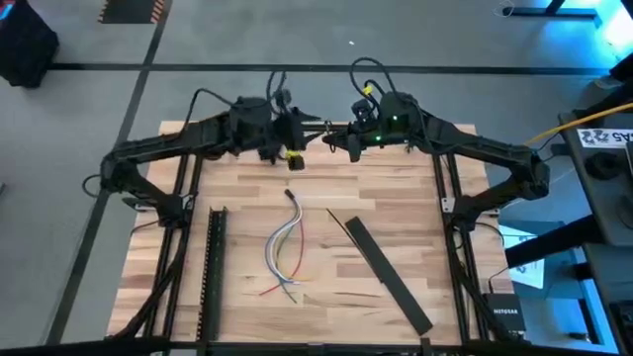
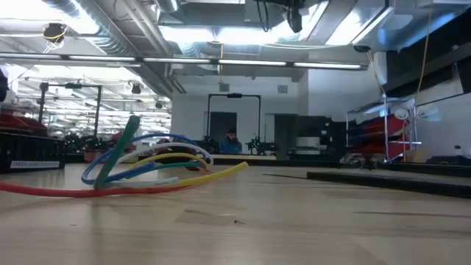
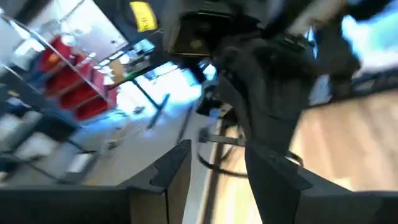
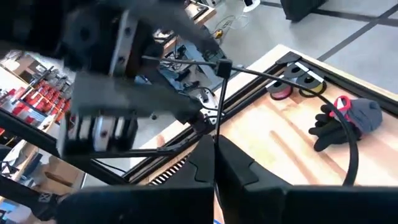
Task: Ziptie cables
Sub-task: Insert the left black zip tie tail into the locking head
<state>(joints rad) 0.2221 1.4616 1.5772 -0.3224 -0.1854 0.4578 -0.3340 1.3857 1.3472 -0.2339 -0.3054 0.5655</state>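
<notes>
The cables (image 1: 287,247) lie loose on the wooden table's middle, a small bundle of curved wires; the low view shows them (image 2: 147,165) red, green, blue, yellow and white. Both arms meet high over the table's far edge, well away from the cables. My right gripper (image 4: 215,152) is shut on a thin dark zip tie (image 4: 219,106). My left gripper (image 3: 217,180) faces it from the left, open, its fingers apart and holding nothing. The zip tie (image 3: 217,140) shows just beyond the left fingers. My right gripper pinches the zip tie's thin strip (image 4: 216,142) between its two fingertips. Its fingers point level toward the table's left. The strip runs on past the fingertips to its small square head (image 4: 222,66), and the tie is lifted clear of the table.
A long flat black bar (image 1: 388,275) lies slanted right of the cables. A black perforated strip (image 1: 213,272) lies along the left side. Dark gloves (image 4: 342,124) and tape rolls (image 4: 292,87) sit near the table's left edge. Bare wood surrounds the cables.
</notes>
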